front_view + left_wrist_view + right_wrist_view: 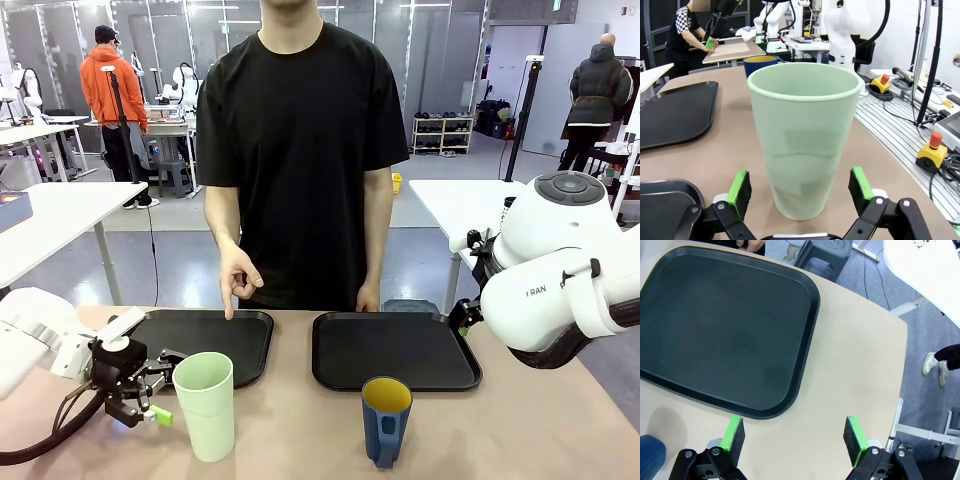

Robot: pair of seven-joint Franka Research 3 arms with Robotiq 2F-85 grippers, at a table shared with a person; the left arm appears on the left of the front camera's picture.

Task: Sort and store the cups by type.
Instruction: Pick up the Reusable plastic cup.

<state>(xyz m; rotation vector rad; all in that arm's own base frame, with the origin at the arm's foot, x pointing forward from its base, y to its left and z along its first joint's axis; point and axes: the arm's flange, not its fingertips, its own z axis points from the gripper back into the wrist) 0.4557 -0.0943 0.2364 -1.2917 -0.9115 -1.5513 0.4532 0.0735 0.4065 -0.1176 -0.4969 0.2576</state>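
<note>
The robot's left gripper (pixel 165 387) is hovering low over the near left part of the tan table (pixel 300 440), its jaws standing wide apart on either side of the mint-green tumbler (pixel 205 405). In the left wrist view the green pads (pixel 740 192) are flanking the tumbler's (pixel 802 145) base, a gap showing on each side, so nothing is being gripped. The tumbler is standing upright on the table, just near the near right corner of the left black tray (pixel 215 335). The dark blue mug (pixel 386 420), yellow inside, is standing upright on the table well to the tumbler's right, just near the near edge of the right black tray (pixel 395 350), and is showing behind the tumbler in the left wrist view (pixel 760 62). The right arm (pixel 560 270) is hanging above the table's right side. Its gripper (pixel 795 439) is spread open and empty, looking down on bare table just off the right tray's (pixel 725 325) near right corner, with the mug (pixel 650 455) sitting at the picture's lower left. A person in a black T-shirt is standing at the far side, one hand (pixel 238 280) pointing a finger down at the left tray's far edge and the other hand (pixel 368 298) resting by the right tray's far edge.
</note>
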